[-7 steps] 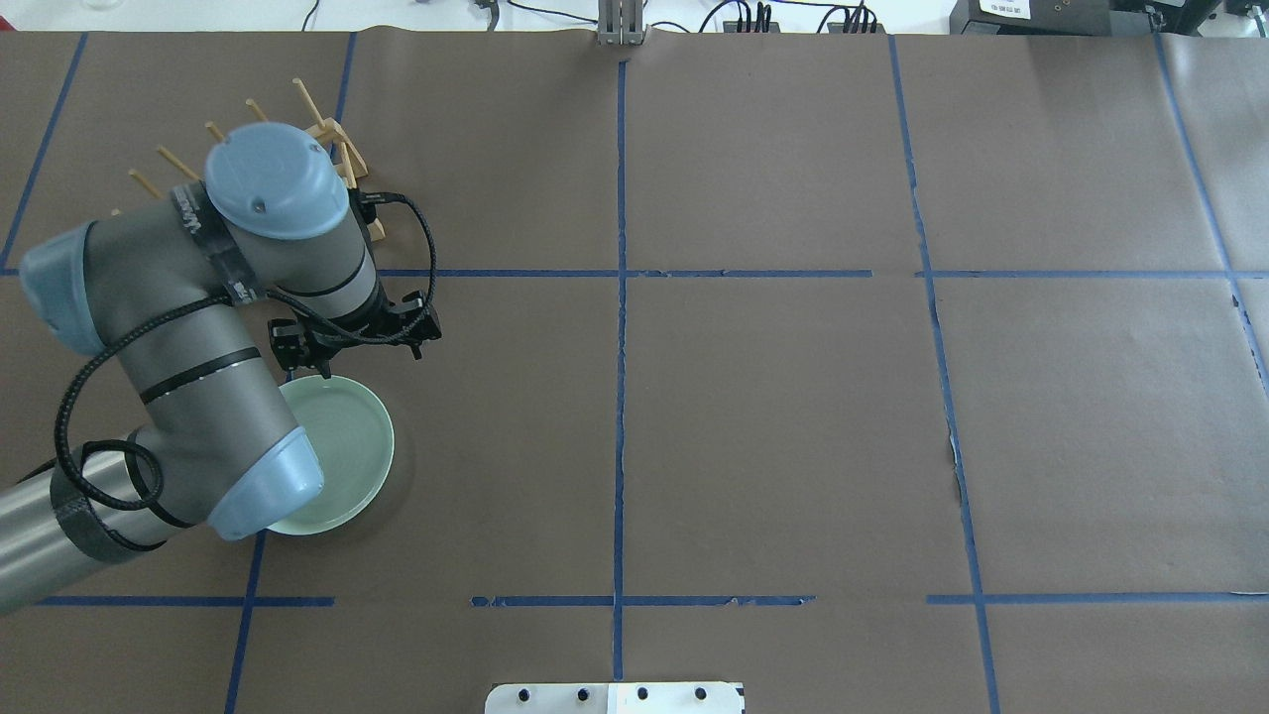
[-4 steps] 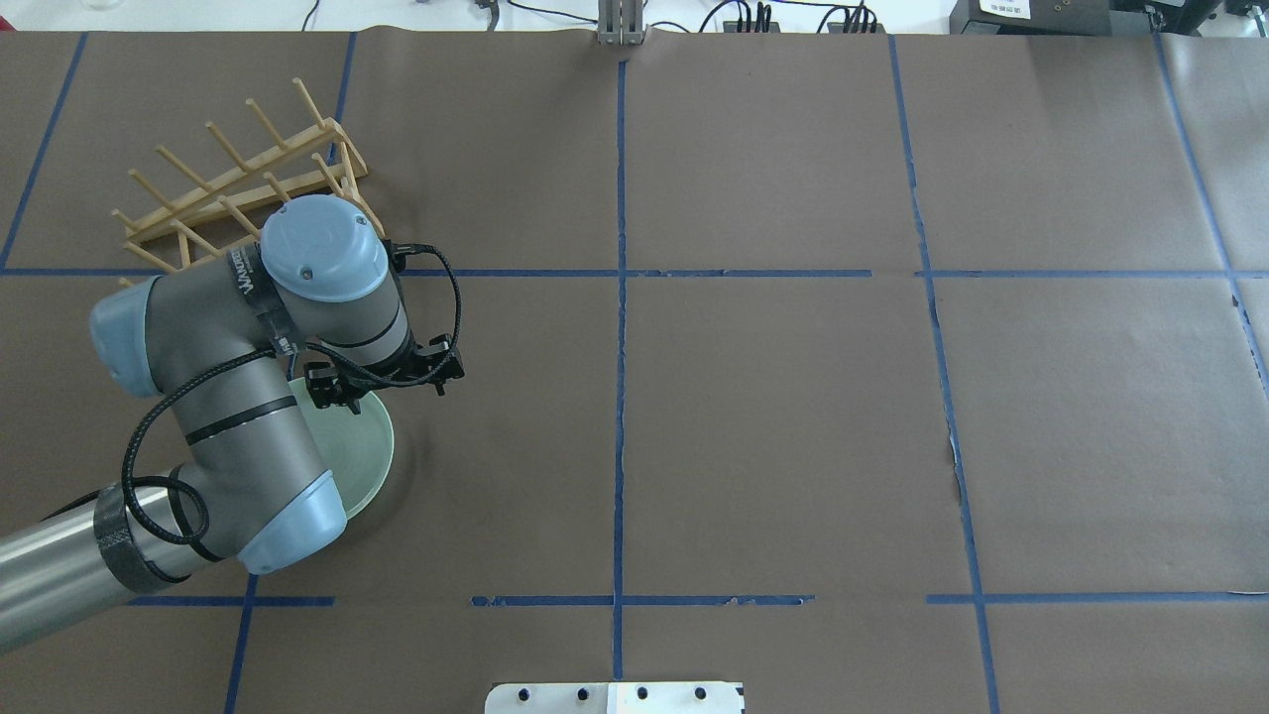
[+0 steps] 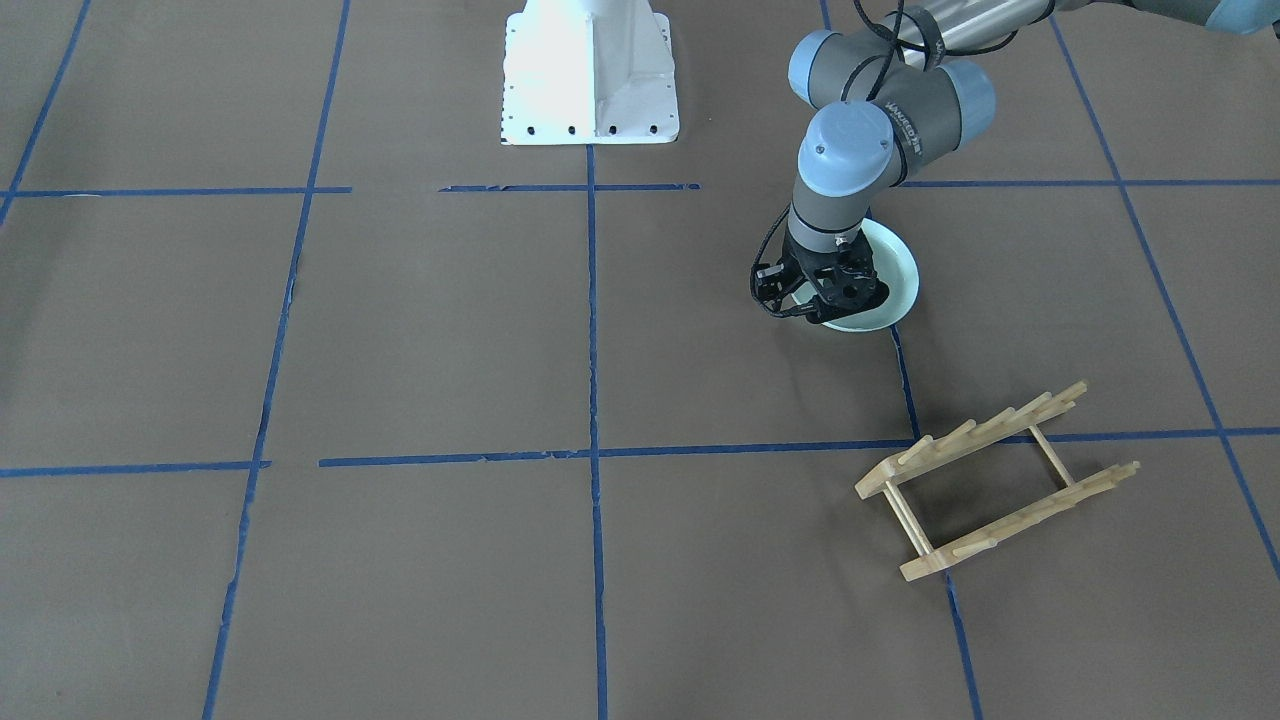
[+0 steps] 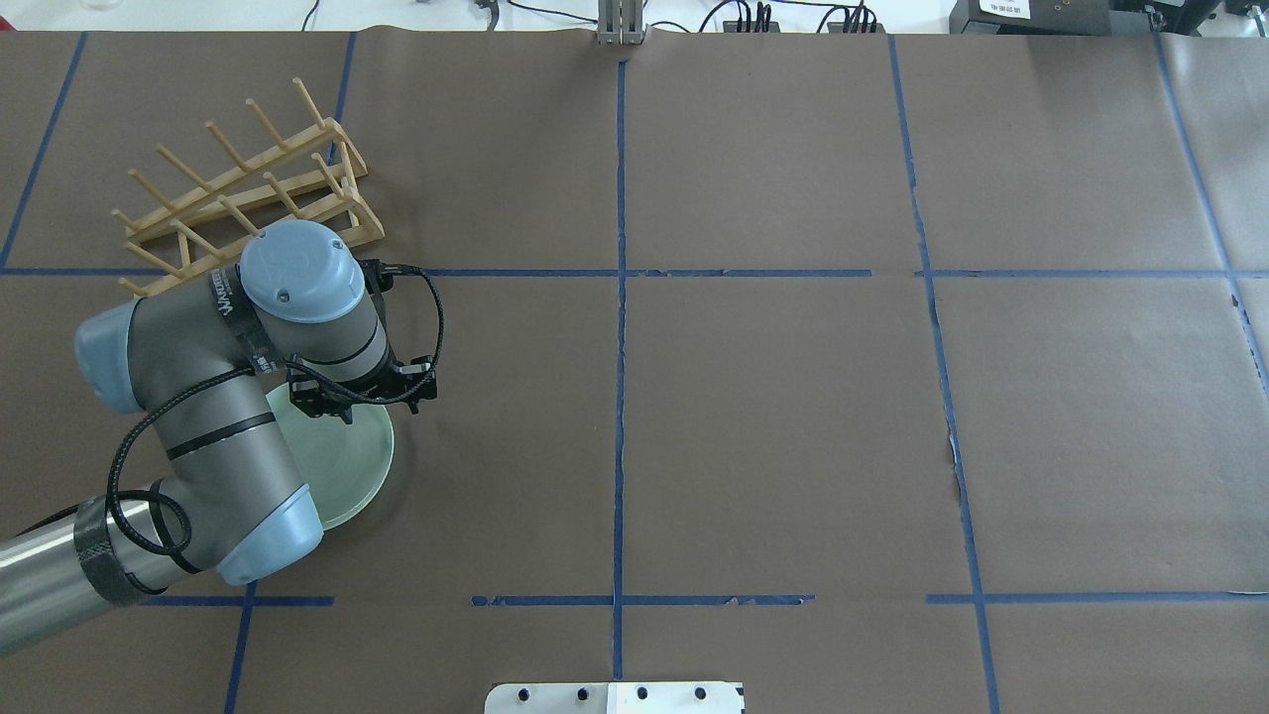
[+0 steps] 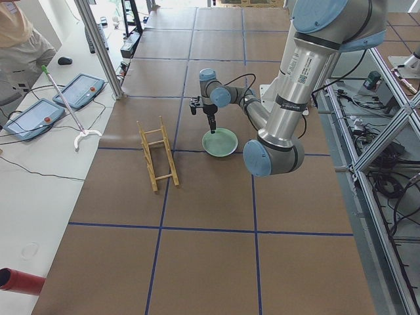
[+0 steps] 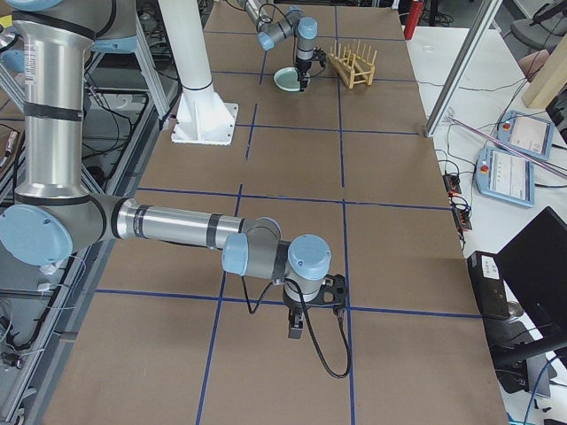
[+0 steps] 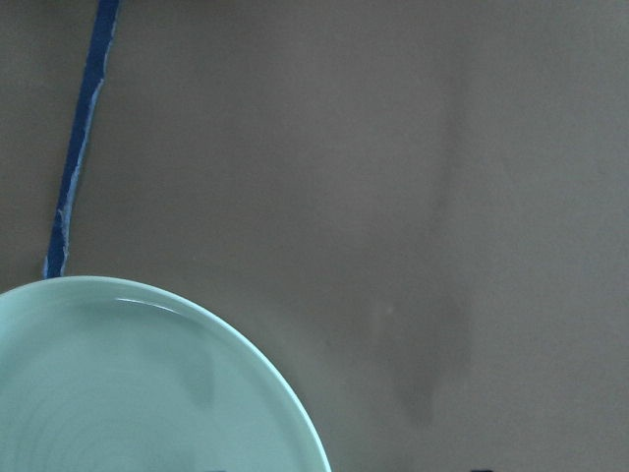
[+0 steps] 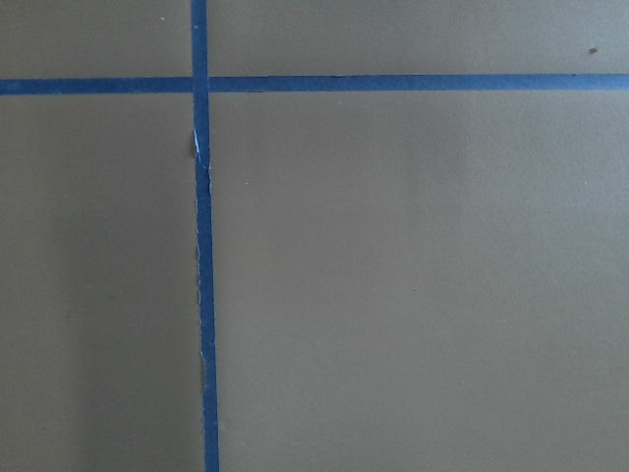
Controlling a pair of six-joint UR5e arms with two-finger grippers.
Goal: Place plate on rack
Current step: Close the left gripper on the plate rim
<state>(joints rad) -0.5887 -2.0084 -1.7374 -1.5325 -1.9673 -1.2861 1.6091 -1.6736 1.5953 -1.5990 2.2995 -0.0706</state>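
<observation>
The pale mint-green plate (image 4: pixel 355 468) lies flat on the brown paper at the near left, half under my left arm. It also shows in the front view (image 3: pixel 896 276) and the left wrist view (image 7: pixel 118 393). My left gripper (image 4: pixel 349 405) points straight down over the plate's far rim (image 3: pixel 835 308), close above it. Two separate finger shadows in the wrist view suggest it is open and empty. The light-wood rack (image 4: pixel 297 147) stands empty beyond the plate (image 3: pixel 970 440). My right gripper (image 6: pixel 297 329) hangs over bare paper at the far right end; it is empty, but I cannot tell whether it is open or closed.
Blue tape lines (image 4: pixel 621 297) divide the brown paper table cover. The robot's white base plate (image 3: pixel 590 70) sits at the near edge. An operator, control pads and cables lie along the far side (image 5: pixel 39 111).
My left arm has come down toward the plate, uncovering the rack in the top view. The gripper now stands over the plate's far rim. Plate and rack have not moved.
</observation>
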